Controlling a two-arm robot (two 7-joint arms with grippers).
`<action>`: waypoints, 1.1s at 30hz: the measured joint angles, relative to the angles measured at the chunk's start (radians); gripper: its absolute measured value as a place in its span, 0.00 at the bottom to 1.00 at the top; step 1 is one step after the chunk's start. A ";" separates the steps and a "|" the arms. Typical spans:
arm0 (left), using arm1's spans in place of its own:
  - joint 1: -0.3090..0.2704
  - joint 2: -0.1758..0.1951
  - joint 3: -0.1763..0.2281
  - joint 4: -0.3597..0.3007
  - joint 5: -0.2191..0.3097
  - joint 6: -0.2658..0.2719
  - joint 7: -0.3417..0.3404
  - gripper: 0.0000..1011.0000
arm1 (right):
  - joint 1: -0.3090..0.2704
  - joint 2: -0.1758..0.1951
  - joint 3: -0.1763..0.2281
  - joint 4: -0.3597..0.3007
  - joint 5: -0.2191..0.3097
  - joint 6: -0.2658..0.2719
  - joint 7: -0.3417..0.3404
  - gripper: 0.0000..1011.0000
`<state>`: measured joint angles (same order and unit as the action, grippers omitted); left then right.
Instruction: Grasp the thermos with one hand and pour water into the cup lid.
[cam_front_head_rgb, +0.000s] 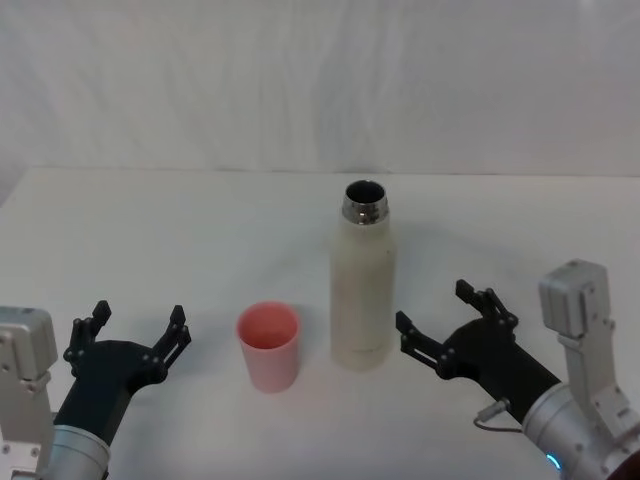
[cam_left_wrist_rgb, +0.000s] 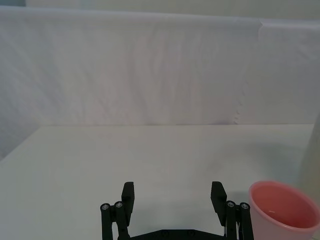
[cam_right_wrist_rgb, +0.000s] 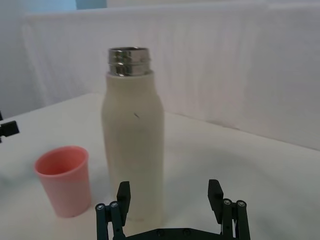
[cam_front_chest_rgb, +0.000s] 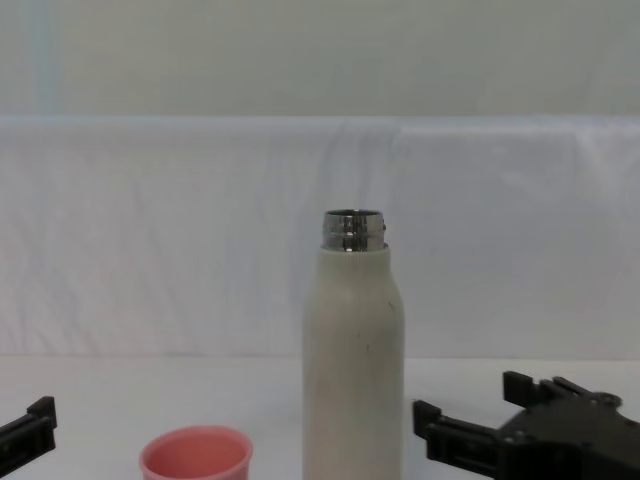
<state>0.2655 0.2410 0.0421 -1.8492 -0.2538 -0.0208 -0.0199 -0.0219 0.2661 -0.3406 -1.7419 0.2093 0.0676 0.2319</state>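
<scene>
Thermos (cam_front_head_rgb: 362, 282), a tall cream-white matte bottle with open steel neck, stood upright on the white counter (cam_front_head_rgb: 150, 230) just beside the salmon-pink plastic cup lid (cam_front_head_rgb: 268, 345). The right claw (cam_front_head_rgb: 452, 319), spread and empty, sat near its base; it was drawing back from the thermos, and moving farther away, still open, likely came next. The left claw (cam_front_head_rgb: 135, 327) waited spread.

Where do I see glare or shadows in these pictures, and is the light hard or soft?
Head view: soft, even light; the thermos and cup lid cast only faint shadows on the table. Right wrist view: small highlights on the steel neck. Chest view: the same neck glints; the backdrop cloth looks flat and evenly lit.
</scene>
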 joint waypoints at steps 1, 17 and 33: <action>0.000 0.000 0.000 0.000 0.000 0.000 0.000 0.99 | -0.014 -0.001 0.012 0.000 0.000 -0.010 -0.004 0.99; 0.000 0.000 0.000 0.000 0.000 0.000 0.000 0.99 | -0.039 -0.008 0.032 0.009 0.000 -0.032 -0.007 0.99; 0.000 0.000 0.000 0.000 0.000 0.000 0.000 0.99 | -0.037 -0.007 0.030 0.007 0.000 -0.031 -0.007 0.99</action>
<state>0.2655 0.2410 0.0421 -1.8492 -0.2538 -0.0208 -0.0199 -0.0593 0.2590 -0.3103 -1.7348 0.2091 0.0371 0.2252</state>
